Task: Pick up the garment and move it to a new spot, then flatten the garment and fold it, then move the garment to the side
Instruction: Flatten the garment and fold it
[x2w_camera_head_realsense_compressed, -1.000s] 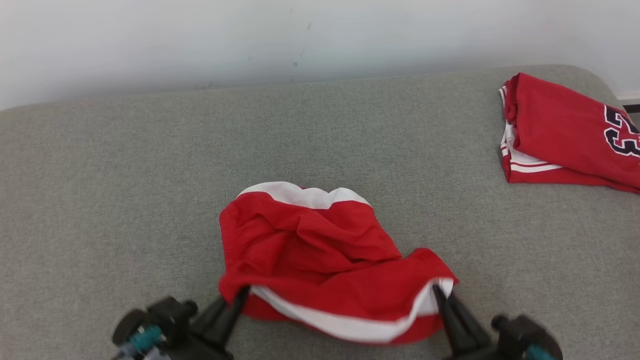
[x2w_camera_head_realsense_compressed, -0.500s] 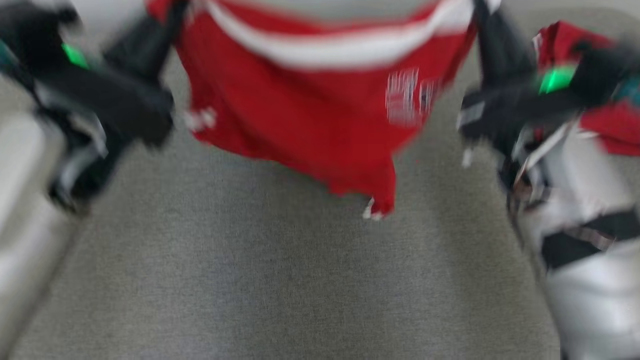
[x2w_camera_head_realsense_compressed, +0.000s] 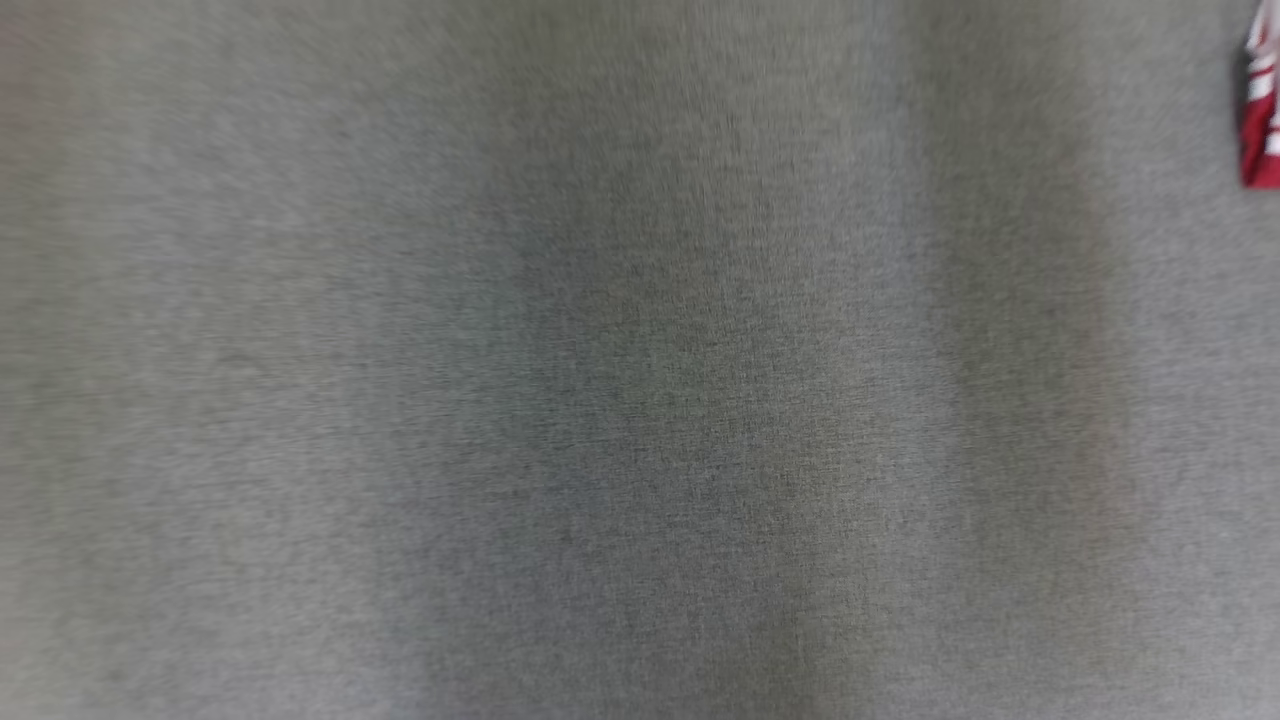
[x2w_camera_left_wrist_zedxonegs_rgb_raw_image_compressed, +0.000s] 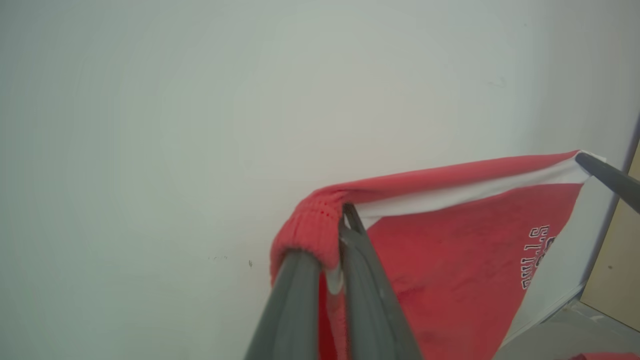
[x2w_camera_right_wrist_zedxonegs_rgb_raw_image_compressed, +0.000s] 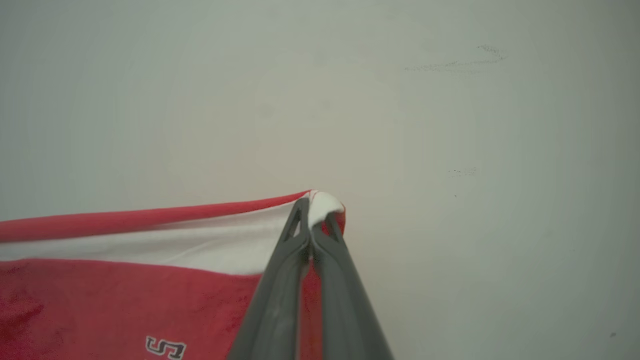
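Garment (x2w_camera_left_wrist_zedxonegs_rgb_raw_image_compressed: 450, 260) hangs taut between left gripper (x2w_camera_left_wrist_zedxonegs_rgb_raw_image_compressed: 332, 235) and right gripper (x2w_camera_right_wrist_zedxonegs_rgb_raw_image_compressed: 315, 220), corners pinched

The left tool (x2w_camera_left_wrist_zedxonegs_rgb_raw_image_compressed: 336, 235) has its two fingers nearly together, pinching one corner of the garment (x2w_camera_left_wrist_zedxonegs_rgb_raw_image_compressed: 450, 260). The right tool (x2w_camera_right_wrist_zedxonegs_rgb_raw_image_compressed: 316, 220) is clamped tight on the opposite corner. The two tools are well apart, fingers angled toward each other.

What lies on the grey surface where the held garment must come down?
Nothing visible does. The left gripper and right gripper hold the garment aloft; the grey surface looks bare, apart from another red garment at the head view's right edge.
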